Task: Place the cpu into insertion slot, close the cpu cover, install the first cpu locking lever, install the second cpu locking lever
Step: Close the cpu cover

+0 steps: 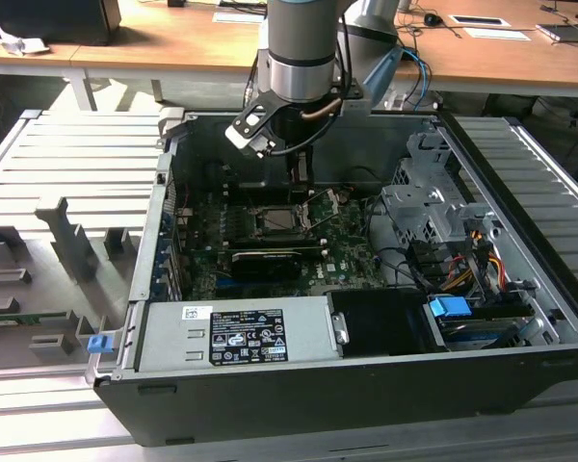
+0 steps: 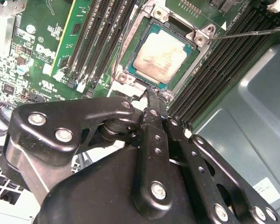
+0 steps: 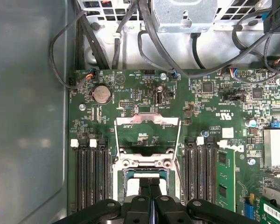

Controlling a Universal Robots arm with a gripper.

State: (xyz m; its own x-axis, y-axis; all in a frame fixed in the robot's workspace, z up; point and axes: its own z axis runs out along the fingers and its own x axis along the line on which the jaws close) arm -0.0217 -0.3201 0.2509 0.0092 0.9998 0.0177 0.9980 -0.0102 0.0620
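**Operator:** Where is the cpu?

**Spotter:** Look at your second wrist view. The cpu (image 2: 159,56) lies flat in the insertion slot (image 2: 199,38), with its pale silvery-tan face up and a green border showing around it.

**Operator:** And the gripper?

**Spotter:** Your gripper (image 2: 151,95) has its 2 fingers pressed together, and nothing shows between them. The tips stand at the socket's edge, just beside 1 side of the chip. In the first wrist view the fingers (image 3: 143,189) lie side by side over the socket, with only a thin line between them.

**Operator:** Is the cover down?

**Operator's spotter:** No. The cpu cover (image 3: 147,120) is swung open and lies back from the socket, and you can see the green motherboard (image 3: 130,88) through its window. A thin metal rod (image 2: 252,31) runs out from 1 corner of the socket across the long black memory slots (image 2: 224,60).

**Operator:** And from outside?

**Spotter:** In the exterior view your arm reaches straight down into the open computer case (image 1: 366,404). The gripper (image 1: 299,173) is just above the socket, near the middle of the board.
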